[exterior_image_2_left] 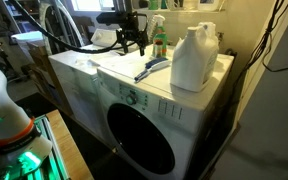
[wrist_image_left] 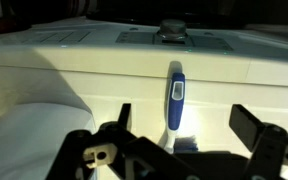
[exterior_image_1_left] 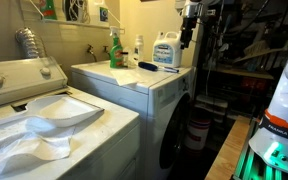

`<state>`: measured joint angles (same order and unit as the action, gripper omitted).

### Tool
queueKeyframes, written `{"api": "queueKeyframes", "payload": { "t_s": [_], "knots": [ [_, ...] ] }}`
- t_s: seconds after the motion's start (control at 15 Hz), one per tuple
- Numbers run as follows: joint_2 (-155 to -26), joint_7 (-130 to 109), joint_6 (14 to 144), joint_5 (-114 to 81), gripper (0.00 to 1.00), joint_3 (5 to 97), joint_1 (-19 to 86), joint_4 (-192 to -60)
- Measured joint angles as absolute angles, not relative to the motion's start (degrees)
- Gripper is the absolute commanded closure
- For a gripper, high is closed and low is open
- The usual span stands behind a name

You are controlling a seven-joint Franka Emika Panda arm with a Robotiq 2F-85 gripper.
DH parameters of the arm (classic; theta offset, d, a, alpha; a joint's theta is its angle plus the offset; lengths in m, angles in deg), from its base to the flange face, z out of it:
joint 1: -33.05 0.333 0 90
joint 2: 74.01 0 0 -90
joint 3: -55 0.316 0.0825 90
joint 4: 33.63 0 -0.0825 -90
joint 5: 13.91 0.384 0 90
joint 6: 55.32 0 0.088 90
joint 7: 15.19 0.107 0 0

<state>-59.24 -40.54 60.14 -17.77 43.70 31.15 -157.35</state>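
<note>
Claw [exterior_image_2_left: 134, 42] hangs above the counter [exterior_image_2_left: 112, 70] w/ open air beneath it. Jaws are spread wide. In the wrist view the brush [wrist_image_left: 176, 100] lies flat betw. them, w/ room either side of its handle. Jug [exterior_image_2_left: 194, 58] stands tall just beside one end of the brush and blocks that side. Green bottle [exterior_image_2_left: 160, 40] and small white bottle [exterior_image_1_left: 138, 47] stand along the back, so the rear is tight. Front strip of the counter is bare and the side toward the washer [exterior_image_1_left: 109, 145] has a thin white sheet on it, giving a low, flat way in. Black hose [exterior_image_2_left: 69, 30] arcs behind the arm, off the counter.
</note>
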Motion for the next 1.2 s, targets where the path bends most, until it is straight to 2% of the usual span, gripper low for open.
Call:
{"api": "queueKeyframes", "payload": {
  "t_s": [0.53,1.2],
  "knots": [
    [-59.7,-41.0,60.2,-17.8,0.0,45.8,31.2,-156.8],
    [-73.5,-40.1,65.5,-18.2,0.0,49.8,32.1,-152.0]
  ]
}}
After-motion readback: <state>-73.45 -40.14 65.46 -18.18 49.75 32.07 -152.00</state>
